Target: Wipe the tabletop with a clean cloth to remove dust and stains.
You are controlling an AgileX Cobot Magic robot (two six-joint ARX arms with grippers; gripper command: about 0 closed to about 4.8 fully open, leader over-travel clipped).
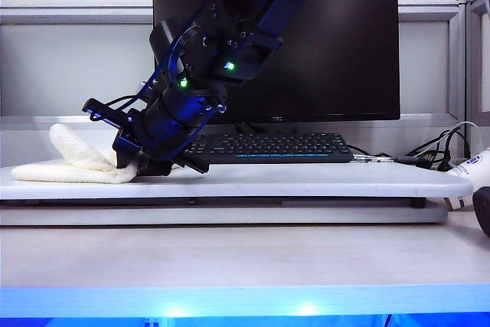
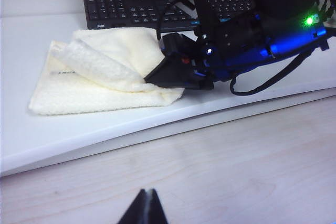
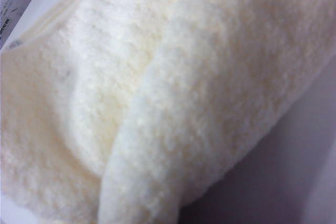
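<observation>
The cream-yellow cloth (image 1: 76, 165) lies on the left end of the glossy white tabletop (image 1: 306, 180), with one fold lifted off the board. My right gripper (image 1: 130, 160) reaches across to that end, its black jaws closed on the raised fold. The left wrist view shows the same pinch: the right gripper (image 2: 153, 76) bites the cloth (image 2: 100, 77) near the front edge of the tabletop (image 2: 63, 135). In the right wrist view the cloth (image 3: 157, 103) fills the frame and hides the fingers. My left gripper (image 2: 148, 196) is shut, empty, over the wood-grain desk in front of the board.
A black keyboard (image 1: 268, 147) sits on the board behind the right arm, below a dark monitor (image 1: 337, 44). Cables (image 1: 436, 155) and a white device (image 1: 471, 178) lie at the right end. The lower wood desk (image 1: 230, 258) runs along the front.
</observation>
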